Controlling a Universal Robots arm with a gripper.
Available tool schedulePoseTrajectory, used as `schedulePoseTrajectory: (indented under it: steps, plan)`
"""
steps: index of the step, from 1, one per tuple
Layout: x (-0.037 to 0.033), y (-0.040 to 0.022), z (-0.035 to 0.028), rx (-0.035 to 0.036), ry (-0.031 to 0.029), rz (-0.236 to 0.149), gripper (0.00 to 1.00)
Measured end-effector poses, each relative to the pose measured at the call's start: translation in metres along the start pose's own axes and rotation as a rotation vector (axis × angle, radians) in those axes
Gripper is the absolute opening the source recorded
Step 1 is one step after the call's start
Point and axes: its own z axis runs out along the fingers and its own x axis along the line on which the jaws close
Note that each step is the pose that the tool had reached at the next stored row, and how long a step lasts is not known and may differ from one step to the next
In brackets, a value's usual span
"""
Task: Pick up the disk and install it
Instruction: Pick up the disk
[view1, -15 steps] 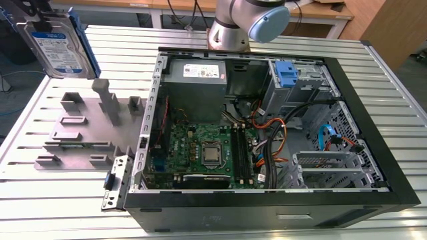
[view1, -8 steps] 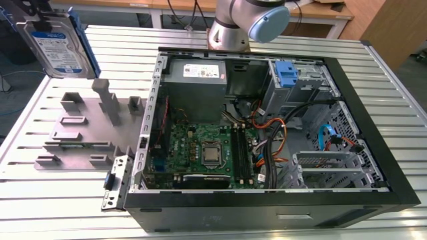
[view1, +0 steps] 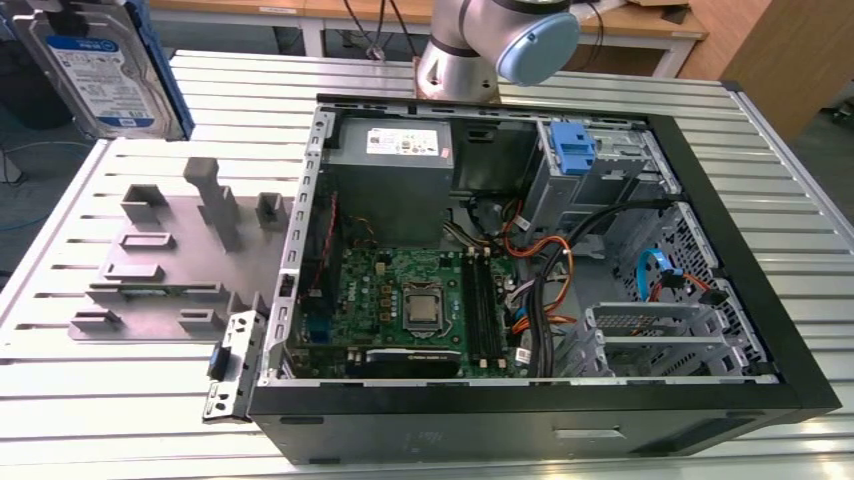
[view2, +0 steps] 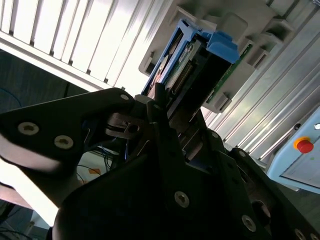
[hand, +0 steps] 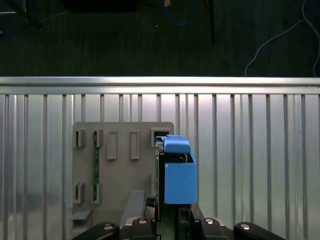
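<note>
- Above the ribbed aluminium table (view1: 774, 180), the disk (view1: 100, 65), a flat rectangular silver hard drive with a white-and-blue label in a blue plastic carrier, hangs clear of every surface at the exterior view's upper left.
- Black metal gripper (view2: 167, 112) pinches the disk, jaws pressed against its sides in the second wrist view; the carrier's blue end juts beyond them.
- Flat grey fixture plate (hand: 120, 170) with raised slotted holders lies on the table beneath the disk in the first wrist view.
- Open black desktop computer case (view1: 534, 435) lies on its side, green motherboard (view1: 400, 290) exposed, well apart from the disk.
</note>
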Motion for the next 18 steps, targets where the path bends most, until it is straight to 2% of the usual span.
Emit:
schedulePoseTrajectory:
  steps: [8,18]
  plan:
    - [-0.0012,0.0002,-0.029,0.0,0.0,0.0,0.35]
    - [-0.003,0.0005,-0.0707,-0.0001,0.0001,0.0,0.35]
